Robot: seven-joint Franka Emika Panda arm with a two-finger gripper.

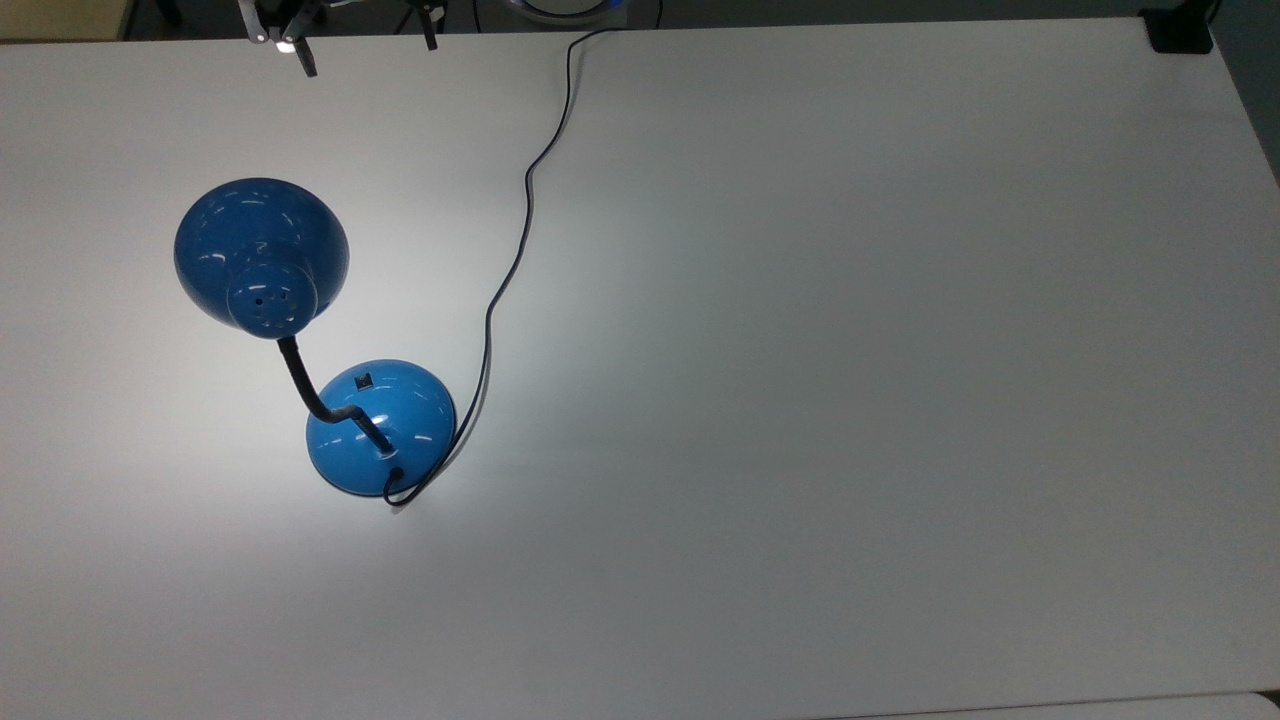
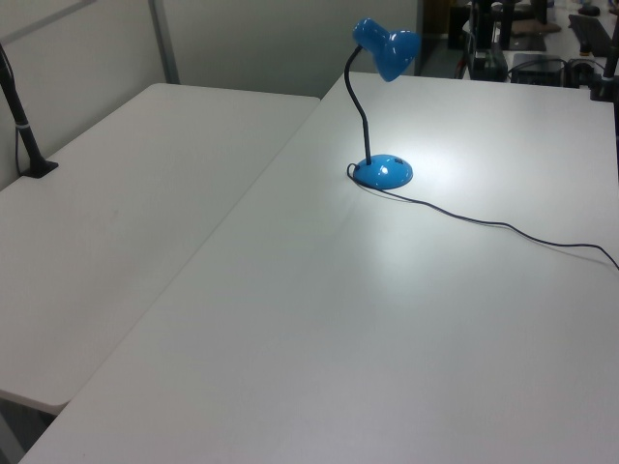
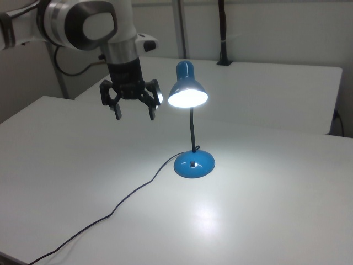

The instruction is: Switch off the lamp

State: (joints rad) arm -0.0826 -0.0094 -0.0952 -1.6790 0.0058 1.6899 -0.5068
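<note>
Lamp (image 3: 190, 127) stands on white table (image 3: 265, 210), lit, bright pool around blue base (image 1: 380, 427) (small black switch (image 3: 191, 163) on base top). Shade (image 1: 261, 255) bends off to top view's left of base. Cord (image 1: 515, 250) trails to table's far edge in top view. Gripper (image 3: 134, 113) hangs in air, fingers spread apart, holding nothing, at right view's left of shade, well above table.

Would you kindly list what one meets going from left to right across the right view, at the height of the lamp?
Gripper, open and raised above the table → lit lamp shade → lamp base, slightly further right, on the white table.
</note>
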